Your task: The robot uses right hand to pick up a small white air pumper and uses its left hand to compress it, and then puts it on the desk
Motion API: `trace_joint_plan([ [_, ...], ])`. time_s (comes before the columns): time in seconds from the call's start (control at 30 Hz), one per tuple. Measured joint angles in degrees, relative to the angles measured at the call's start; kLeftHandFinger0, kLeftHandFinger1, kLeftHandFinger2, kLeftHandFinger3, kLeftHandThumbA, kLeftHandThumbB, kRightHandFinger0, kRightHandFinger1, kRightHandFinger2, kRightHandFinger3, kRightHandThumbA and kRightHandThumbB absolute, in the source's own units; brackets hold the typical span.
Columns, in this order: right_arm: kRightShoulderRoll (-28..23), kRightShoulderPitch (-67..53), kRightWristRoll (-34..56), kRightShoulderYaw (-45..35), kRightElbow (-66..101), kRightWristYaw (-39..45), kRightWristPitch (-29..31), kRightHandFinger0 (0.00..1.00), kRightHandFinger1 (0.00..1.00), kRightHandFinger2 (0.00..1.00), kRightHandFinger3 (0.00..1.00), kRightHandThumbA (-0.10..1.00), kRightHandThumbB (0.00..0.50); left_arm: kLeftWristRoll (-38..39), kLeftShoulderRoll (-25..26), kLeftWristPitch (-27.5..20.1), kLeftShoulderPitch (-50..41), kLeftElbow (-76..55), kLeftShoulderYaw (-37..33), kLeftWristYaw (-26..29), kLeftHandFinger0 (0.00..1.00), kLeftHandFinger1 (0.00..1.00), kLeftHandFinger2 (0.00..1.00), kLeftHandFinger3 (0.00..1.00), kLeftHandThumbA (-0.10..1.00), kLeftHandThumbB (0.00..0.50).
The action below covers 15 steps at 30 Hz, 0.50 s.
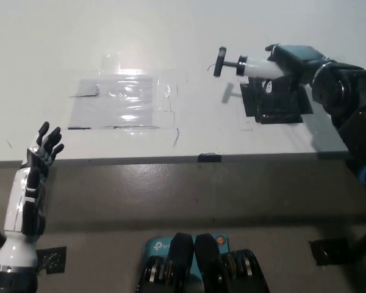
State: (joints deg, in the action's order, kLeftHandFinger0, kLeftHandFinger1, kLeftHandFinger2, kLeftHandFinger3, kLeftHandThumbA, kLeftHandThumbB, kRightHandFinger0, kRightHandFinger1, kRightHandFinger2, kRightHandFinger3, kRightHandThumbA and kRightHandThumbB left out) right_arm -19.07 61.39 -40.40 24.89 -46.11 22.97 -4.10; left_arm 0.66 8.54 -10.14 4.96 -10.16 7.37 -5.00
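Observation:
My black right hand (290, 61) is shut on the small white air pumper (251, 67), held low over the desk near the black square patch (274, 102). The pumper lies sideways, its black T-handle (220, 61) and rod pointing to picture left. My white left hand (38, 160) hangs at the lower left beside the desk's front edge, fingers spread and open, far from the pumper.
A clear taped plastic sheet (122, 101) lies on the white desk (171, 36) left of centre. The desk's front edge (207, 159) runs across the middle of the picture, with grey floor below. A blue box (158, 247) sits by the bottom.

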Motion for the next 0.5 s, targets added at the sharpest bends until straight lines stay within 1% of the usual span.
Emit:
trace_joint_plan([
  [0.03, -0.02, 0.13, 0.10, 0.43, -0.11, 1.20, -0.06, 1.00, 1.00, 1.00, 1.00, 0.45, 0.457, -0.02, 0.03, -0.07, 0.00, 0.02, 0.00, 0.00, 1.00, 1.00, 1.00, 1.00, 1.00, 0.203],
  [0.1, -0.03, 0.37, 0.26, 1.28, -0.15, 3.05, -0.09, 1.00, 1.00, 1.00, 1.00, 0.50, 0.493, 0.00, 0.11, -0.13, 0.01, 0.08, 0.00, -0.01, 1.00, 1.00, 1.00, 1.00, 1.00, 0.197],
  [0.17, -0.05, 0.53, 0.34, 2.09, -0.25, 4.82, -0.10, 1.00, 1.00, 1.00, 1.00, 0.51, 0.489, 0.04, 0.19, -0.28, 0.00, 0.16, 0.02, -0.01, 1.00, 1.00, 1.00, 1.00, 1.00, 0.200],
  [0.23, -0.05, 0.54, 0.35, 2.52, -0.18, 5.89, -0.11, 1.00, 1.00, 1.00, 1.00, 0.54, 0.488, 0.04, 0.23, -0.34, -0.02, 0.22, 0.04, -0.01, 1.00, 1.00, 1.00, 1.00, 1.00, 0.192],
  [0.3, -0.08, 0.53, 0.34, 2.85, 0.17, 6.46, -0.11, 1.00, 1.00, 1.00, 1.00, 0.60, 0.486, 0.03, 0.24, -0.34, -0.10, 0.23, 0.04, -0.01, 1.00, 1.00, 1.00, 1.00, 1.00, 0.185],
  [0.4, -0.43, 0.46, 0.29, 3.33, 1.38, 6.99, -0.12, 1.00, 1.00, 1.00, 1.00, 0.63, 0.499, 0.16, 0.24, -0.39, -0.27, 0.25, 0.04, -0.01, 1.00, 1.00, 1.00, 1.00, 1.00, 0.183],
  [0.5, -0.87, 0.22, 0.36, 3.15, 2.38, 7.25, -0.21, 1.00, 1.00, 1.00, 1.00, 0.74, 0.500, 0.19, 0.24, -0.55, -0.30, 0.37, 0.05, -0.01, 1.00, 1.00, 1.00, 1.00, 1.00, 0.190],
])
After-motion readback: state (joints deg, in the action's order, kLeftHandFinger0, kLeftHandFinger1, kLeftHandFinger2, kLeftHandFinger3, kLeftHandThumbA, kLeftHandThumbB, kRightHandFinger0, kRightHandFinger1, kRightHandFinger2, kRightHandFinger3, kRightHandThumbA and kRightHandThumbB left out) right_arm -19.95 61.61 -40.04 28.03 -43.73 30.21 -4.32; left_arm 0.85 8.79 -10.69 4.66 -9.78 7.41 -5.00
